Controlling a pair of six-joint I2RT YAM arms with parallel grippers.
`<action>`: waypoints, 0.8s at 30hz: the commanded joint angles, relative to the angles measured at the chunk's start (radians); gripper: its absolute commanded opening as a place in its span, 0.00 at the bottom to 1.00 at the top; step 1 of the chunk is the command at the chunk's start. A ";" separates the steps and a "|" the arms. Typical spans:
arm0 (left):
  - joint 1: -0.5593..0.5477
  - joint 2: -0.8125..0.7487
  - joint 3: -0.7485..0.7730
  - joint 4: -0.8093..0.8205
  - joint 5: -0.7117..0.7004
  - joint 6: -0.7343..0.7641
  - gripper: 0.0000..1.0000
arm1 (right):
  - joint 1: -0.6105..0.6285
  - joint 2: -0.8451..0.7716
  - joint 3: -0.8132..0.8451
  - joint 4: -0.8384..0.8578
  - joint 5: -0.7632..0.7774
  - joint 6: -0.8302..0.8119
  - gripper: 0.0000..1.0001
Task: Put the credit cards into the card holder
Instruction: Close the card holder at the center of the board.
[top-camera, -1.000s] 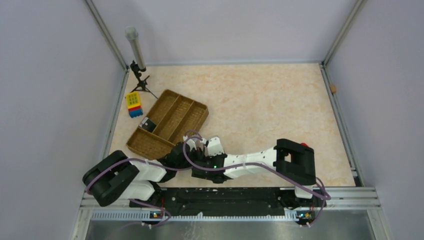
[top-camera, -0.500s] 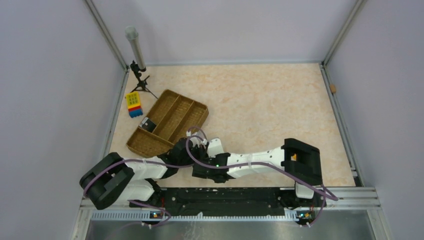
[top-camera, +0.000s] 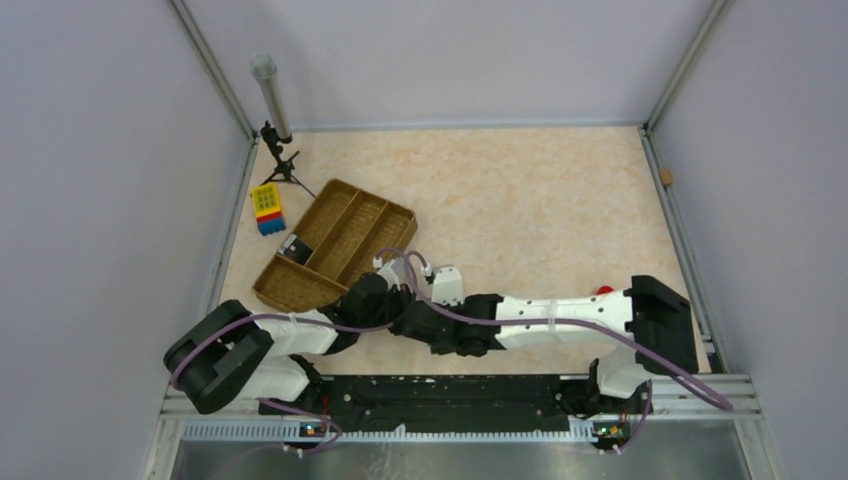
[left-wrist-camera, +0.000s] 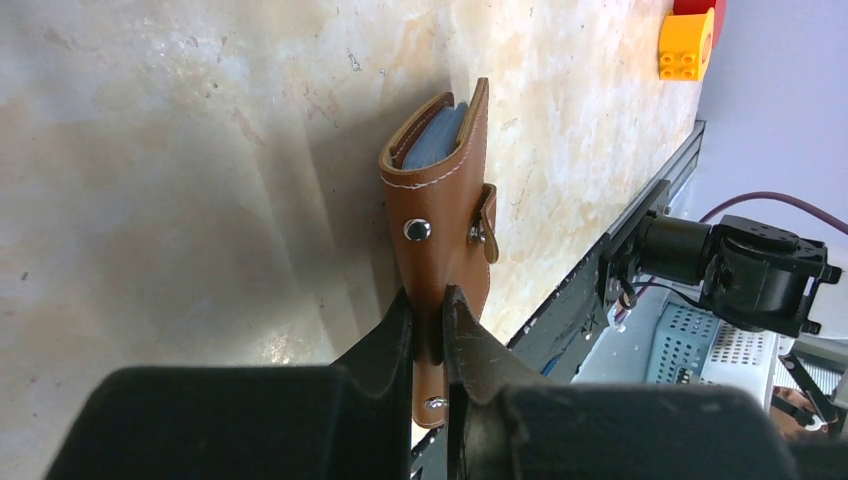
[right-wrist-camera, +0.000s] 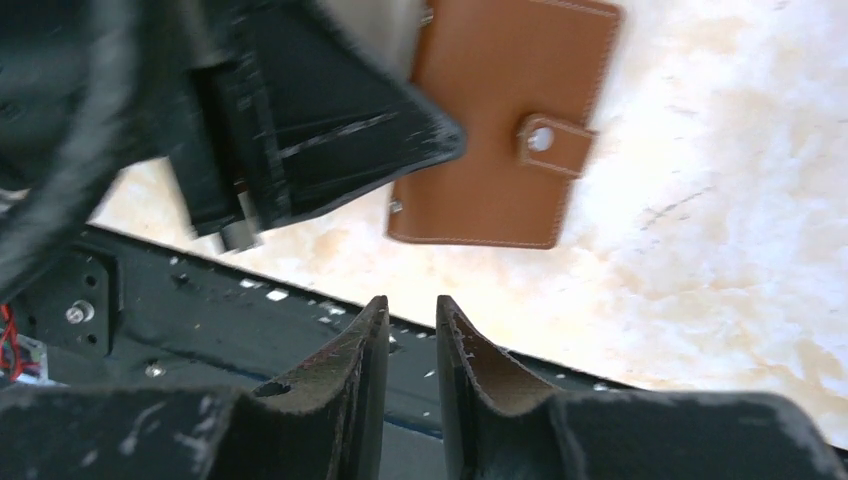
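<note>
Within the clamped left end effector (left-wrist-camera: 428, 303), stitched brown card holder (left-wrist-camera: 442, 200) with bluish cards (left-wrist-camera: 430, 137).

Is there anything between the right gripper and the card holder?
Nothing visible. The right gripper has free space up to the card holder; the left gripper clamps it from the side, out of that path.

The lower part of the holder (left-wrist-camera: 440, 220) is partly hidden between the fingers of my left claw (left-wrist-camera: 430, 300). Of the cards (left-wrist-camera: 428, 135) only a bluish edge shows at its mouth, and I cannot count them. From my right wrist the holder is a little blurred, its top corner cut by the edge and its left side behind my left claw. From above, my wrists cover it wholly. The dark bit (top-camera: 293, 247) in the tray (top-camera: 375, 198) is too small to name.
</note>
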 joint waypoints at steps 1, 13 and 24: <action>0.007 0.033 0.005 -0.052 -0.086 0.070 0.00 | -0.100 -0.098 -0.077 0.026 -0.027 -0.031 0.23; 0.007 0.044 0.008 -0.054 -0.070 0.079 0.00 | -0.261 -0.136 -0.228 0.223 -0.129 -0.111 0.20; 0.007 0.050 0.011 -0.055 -0.060 0.084 0.00 | -0.296 -0.098 -0.260 0.313 -0.137 -0.126 0.19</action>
